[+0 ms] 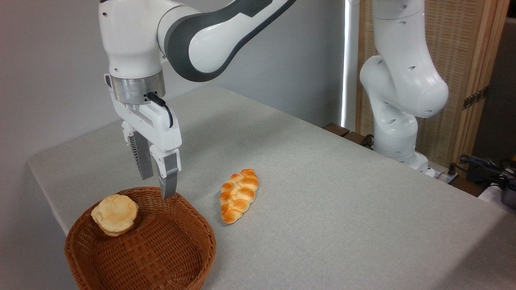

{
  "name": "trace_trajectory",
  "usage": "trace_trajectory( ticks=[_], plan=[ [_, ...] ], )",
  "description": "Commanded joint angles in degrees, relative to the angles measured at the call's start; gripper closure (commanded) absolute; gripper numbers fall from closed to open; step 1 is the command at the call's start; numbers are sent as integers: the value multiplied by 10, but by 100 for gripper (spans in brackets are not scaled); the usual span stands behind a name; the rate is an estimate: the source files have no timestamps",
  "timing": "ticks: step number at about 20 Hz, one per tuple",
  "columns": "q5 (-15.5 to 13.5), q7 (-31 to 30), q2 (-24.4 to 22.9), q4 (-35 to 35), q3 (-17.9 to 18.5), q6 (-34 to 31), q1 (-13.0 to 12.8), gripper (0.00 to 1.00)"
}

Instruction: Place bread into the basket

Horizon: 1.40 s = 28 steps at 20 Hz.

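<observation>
No writing shows; empty jaws [158, 186] gape above basket [177, 257], bread [238, 195] lying beside it.

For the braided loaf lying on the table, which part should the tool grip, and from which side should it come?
Probably the middle of the braided loaf, from straight above. It lies flat on the table with open cloth around it, clear of the basket. It is long and narrow, so the tool, now open over the basket's rim, should likely close across its short width, turned to match the slanted long axis.

Bright, even light; soft shadows.
</observation>
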Motion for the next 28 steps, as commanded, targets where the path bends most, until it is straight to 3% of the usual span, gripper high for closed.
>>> trace_trajectory(
  ticks=[1, 28],
  plan=[
    [4, 7, 0, 6, 3, -12, 0, 0],
    [3, 2, -1, -6, 1, -11, -1, 0]
  ],
)
